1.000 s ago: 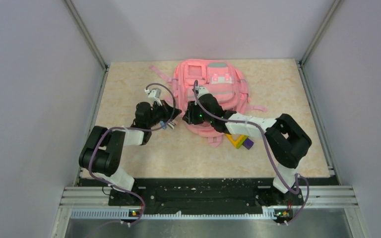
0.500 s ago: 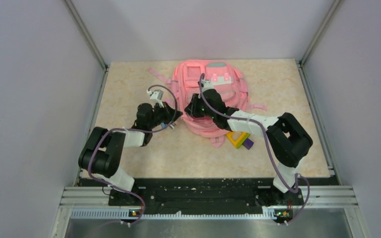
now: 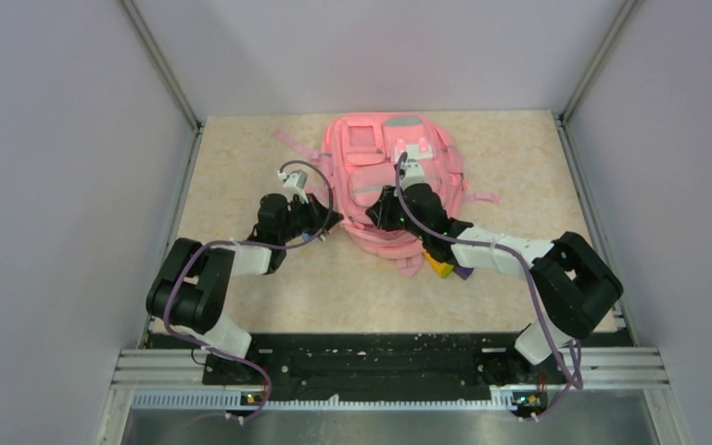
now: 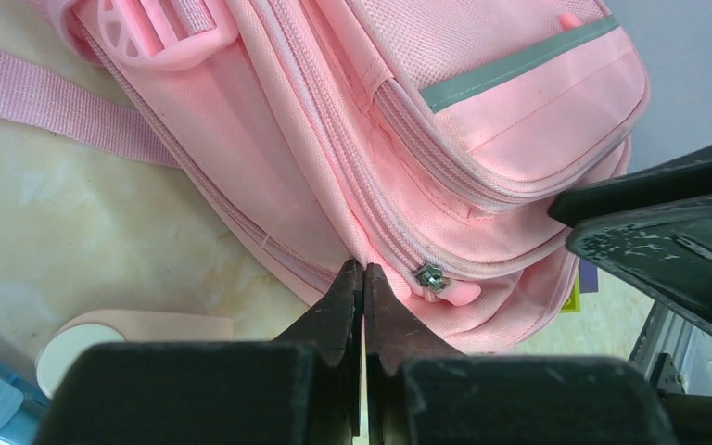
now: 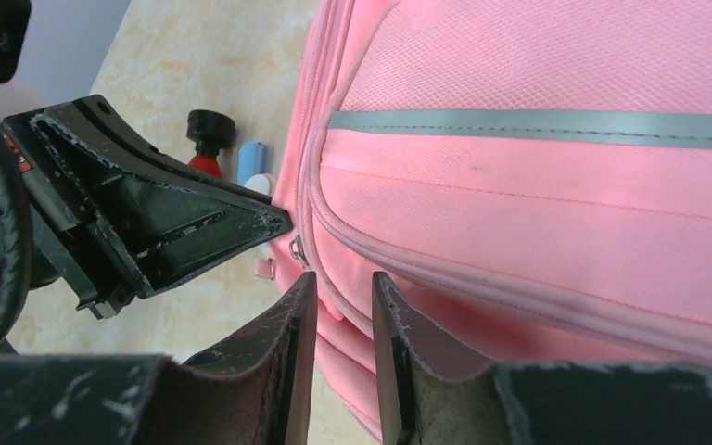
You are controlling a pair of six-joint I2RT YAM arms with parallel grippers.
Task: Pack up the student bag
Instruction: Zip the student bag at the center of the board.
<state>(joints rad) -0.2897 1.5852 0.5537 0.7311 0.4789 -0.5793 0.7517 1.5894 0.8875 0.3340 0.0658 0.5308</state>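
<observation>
Student bag [image 3: 399,176] lies flat mid-table, front pockets up, near end towards the arms. Both grippers are at that near left corner.

Left gripper [image 4: 363,278]: jaws fully together, tips pressed on the seam just beside the zip slider [image 4: 429,276]. Edge of the bag's fabric caught between them.

Right gripper [image 5: 338,287]: narrow gap, and the bag's piping runs into it. Can't tell if it's clamped or just hovering.

Step looks like opening the main zip. To do it well, one arm should pin the fabric next to the track, and the other should take the pink pull tab, not the seam, then drag along the track, not upward.

Contents: zip reads closed here and the inside is hidden. Still out on the table are a yellow-and-purple piece [image 3: 447,269] under the right arm and a red-and-black item [image 5: 208,139] beside the bag.
</observation>
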